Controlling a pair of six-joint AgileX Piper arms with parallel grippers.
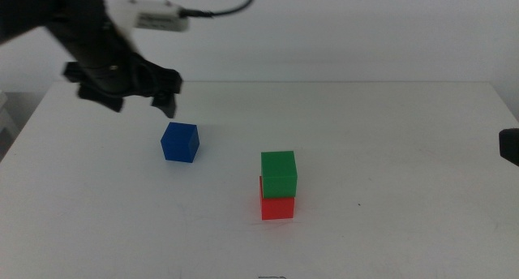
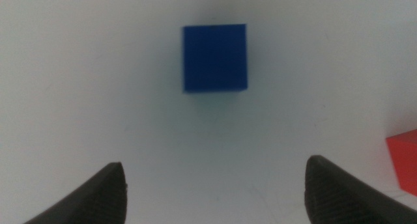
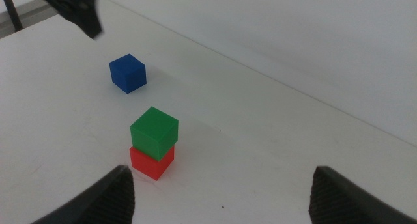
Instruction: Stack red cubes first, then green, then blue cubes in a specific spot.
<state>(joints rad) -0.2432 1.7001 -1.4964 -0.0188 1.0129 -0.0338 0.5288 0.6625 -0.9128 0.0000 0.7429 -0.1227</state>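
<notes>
Currently, middle view: left gripper hovers high up, to the left of the blue cube, jaws spread and empty, while green cube sits on red cube, slightly askew, on the tabletop. Left wrist view: blue cube lies ahead of the jaws — best to centre over it, square to its faces, before descending. Right wrist view: right gripper waits at the side, jaws released — stack untouched.

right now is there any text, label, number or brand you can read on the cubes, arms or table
None can be read.
The white module on the left arm carries dark marks, too blurred to read.
The blue cube, green cube and red cube have plain faces.
The white table shows no print or marker.
</notes>
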